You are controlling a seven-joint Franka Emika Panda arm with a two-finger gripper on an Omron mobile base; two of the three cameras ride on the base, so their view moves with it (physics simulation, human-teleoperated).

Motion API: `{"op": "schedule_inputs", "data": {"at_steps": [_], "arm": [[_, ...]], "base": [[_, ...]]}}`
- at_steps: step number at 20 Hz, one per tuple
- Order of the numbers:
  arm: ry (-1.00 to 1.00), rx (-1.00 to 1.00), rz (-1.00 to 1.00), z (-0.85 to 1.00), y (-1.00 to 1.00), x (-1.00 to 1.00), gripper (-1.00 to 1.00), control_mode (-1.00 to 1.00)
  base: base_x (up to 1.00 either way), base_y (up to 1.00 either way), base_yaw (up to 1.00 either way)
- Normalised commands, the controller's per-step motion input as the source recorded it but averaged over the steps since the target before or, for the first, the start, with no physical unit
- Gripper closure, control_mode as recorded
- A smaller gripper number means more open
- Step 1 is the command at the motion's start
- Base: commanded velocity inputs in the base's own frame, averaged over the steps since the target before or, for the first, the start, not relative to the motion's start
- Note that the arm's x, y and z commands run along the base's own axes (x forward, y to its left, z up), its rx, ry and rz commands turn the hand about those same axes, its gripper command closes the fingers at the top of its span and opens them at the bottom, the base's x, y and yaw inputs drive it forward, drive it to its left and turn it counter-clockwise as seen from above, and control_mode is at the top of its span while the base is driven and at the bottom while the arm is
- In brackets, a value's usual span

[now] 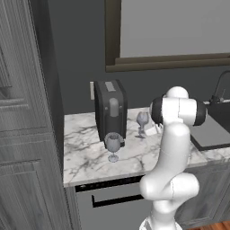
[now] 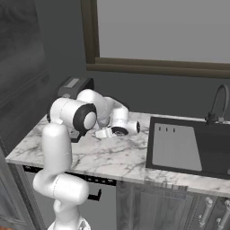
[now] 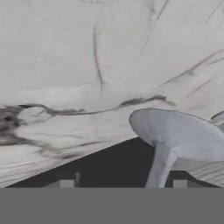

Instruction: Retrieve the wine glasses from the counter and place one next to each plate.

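Two see-through wine glasses stand on the marble counter (image 1: 85, 157). The near glass (image 1: 112, 146) is in front of the dark coffee machine. The far glass (image 1: 142, 121) stands to the machine's right, and my gripper (image 1: 151, 129) reaches it low from the right. In the hand view its round foot (image 3: 179, 131) and thin stem (image 3: 159, 168) loom close. The stem lies between my fingertips (image 3: 179, 183), nearer the right one, with a gap on both sides. My gripper (image 3: 122, 183) is open. From the right, my hand (image 2: 106, 133) hovers just over the counter. The plates are out of view.
A dark coffee machine (image 1: 110, 108) stands at the back of the counter, close to both glasses. A black sink (image 2: 188, 146) with a tap (image 2: 218, 105) lies to the right. A tall grey cabinet (image 1: 22, 134) walls off the left. A black bar handle (image 1: 112, 200) runs below the counter.
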Motion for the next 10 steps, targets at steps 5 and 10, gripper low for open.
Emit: {"op": "schedule_inputs", "data": {"at_steps": [5, 10], "arm": [[-0.09, -0.01, 0.00, 0.07, 0.12, -0.02, 1.00, -1.00], [-0.29, -0.04, 0.00, 0.66, 0.01, -0.43, 1.00, -1.00]], "base": [[0.00, 0.00, 0.00], [0.00, 0.00, 0.00]]}}
